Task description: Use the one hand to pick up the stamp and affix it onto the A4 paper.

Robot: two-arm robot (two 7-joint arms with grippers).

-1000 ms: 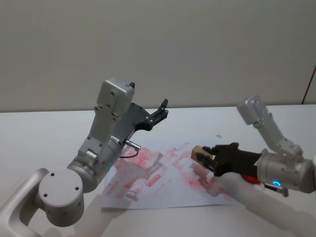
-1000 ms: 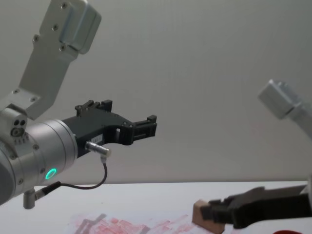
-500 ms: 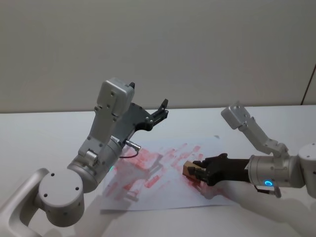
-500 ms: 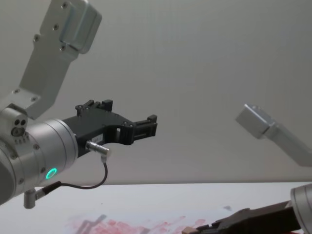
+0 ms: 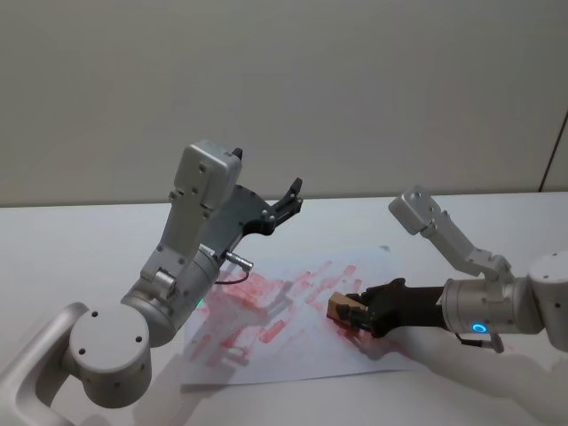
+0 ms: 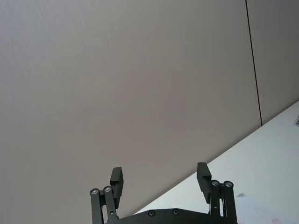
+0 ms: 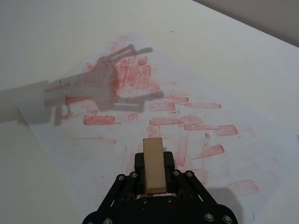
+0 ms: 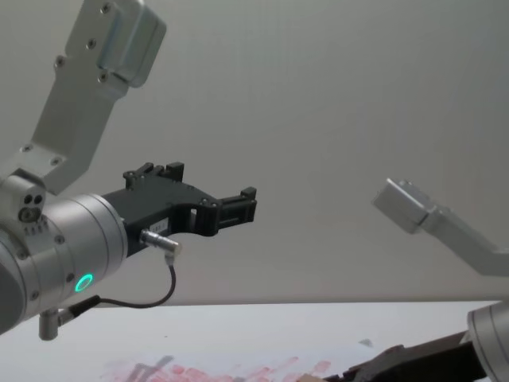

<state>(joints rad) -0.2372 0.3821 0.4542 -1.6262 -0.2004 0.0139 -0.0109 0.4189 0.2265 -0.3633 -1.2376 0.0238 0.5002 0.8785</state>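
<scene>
As it grips stamp (image 5: 338, 307), right claw (image 5: 348, 311) sank to A4 paper (image 5: 293, 351) | left claw (image 5: 295, 195) agape

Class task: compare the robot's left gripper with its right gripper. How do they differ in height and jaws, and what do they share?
The left gripper sits high in the air; the right gripper is low over the paper. The left gripper's jaws stand open and empty; the right gripper's jaws are shut on the stamp. Both are black, two-jawed, on silver-grey arms.
</scene>
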